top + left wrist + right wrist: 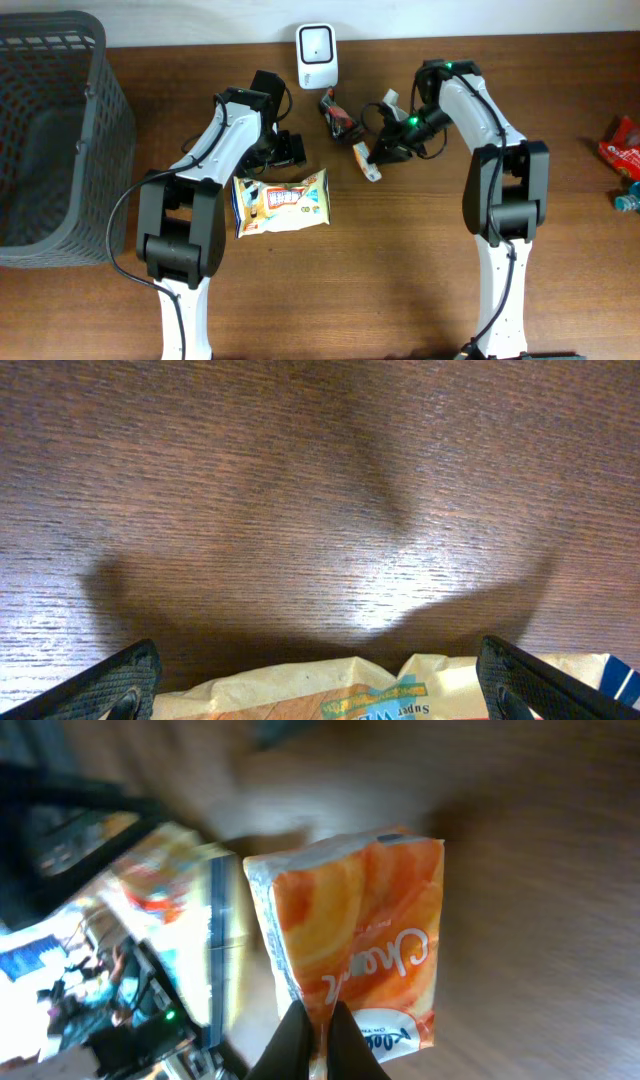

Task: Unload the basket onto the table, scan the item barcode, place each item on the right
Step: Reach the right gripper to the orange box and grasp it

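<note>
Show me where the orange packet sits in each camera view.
Overhead: orange packet centre, below-right of the white scanner, in the right pincer.
Left wrist: not in it.
Right wrist: orange packet mid-frame, pinched at its lower edge.
Shared landmark: the wooden table, seen in all three.

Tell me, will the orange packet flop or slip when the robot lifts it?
It is probably a bit floppy. The orange packet has a soft, crinkled wrapper, and the right gripper pinches only its edge, so it may sag. It looks light for its size, perhaps like a pack of tissues. The wrapper seems glossy, so it might slip out of a weak pinch.
</note>
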Action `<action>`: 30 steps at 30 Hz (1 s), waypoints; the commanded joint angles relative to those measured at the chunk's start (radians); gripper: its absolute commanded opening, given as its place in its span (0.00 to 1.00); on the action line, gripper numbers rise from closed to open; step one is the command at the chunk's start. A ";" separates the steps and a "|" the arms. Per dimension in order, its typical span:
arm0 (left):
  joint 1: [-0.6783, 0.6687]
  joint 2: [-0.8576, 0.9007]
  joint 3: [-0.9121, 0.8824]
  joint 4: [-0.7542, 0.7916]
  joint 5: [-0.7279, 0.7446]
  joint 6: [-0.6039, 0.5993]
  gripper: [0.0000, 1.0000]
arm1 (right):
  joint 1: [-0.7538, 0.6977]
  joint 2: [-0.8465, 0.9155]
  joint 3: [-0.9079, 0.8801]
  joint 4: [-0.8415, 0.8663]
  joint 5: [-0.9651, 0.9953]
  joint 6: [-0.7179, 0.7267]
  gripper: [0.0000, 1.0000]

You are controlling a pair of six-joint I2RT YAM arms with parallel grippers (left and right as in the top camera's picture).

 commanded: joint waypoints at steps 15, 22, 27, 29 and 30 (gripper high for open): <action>-0.002 -0.001 -0.003 -0.001 -0.004 0.006 0.99 | -0.090 -0.012 0.148 -0.192 0.283 0.038 0.68; -0.002 -0.001 -0.003 -0.001 -0.004 0.006 0.99 | 0.035 -0.011 0.124 -0.093 0.412 0.187 0.50; -0.002 -0.001 -0.003 -0.001 -0.004 0.006 0.99 | 0.077 -0.011 0.124 -0.072 0.417 0.204 0.47; -0.002 -0.001 -0.003 -0.001 -0.004 0.006 0.99 | 0.088 -0.011 0.124 -0.071 0.471 0.249 0.47; -0.002 -0.001 -0.003 -0.001 -0.004 0.006 0.99 | 0.092 -0.011 0.124 -0.071 0.523 0.289 0.47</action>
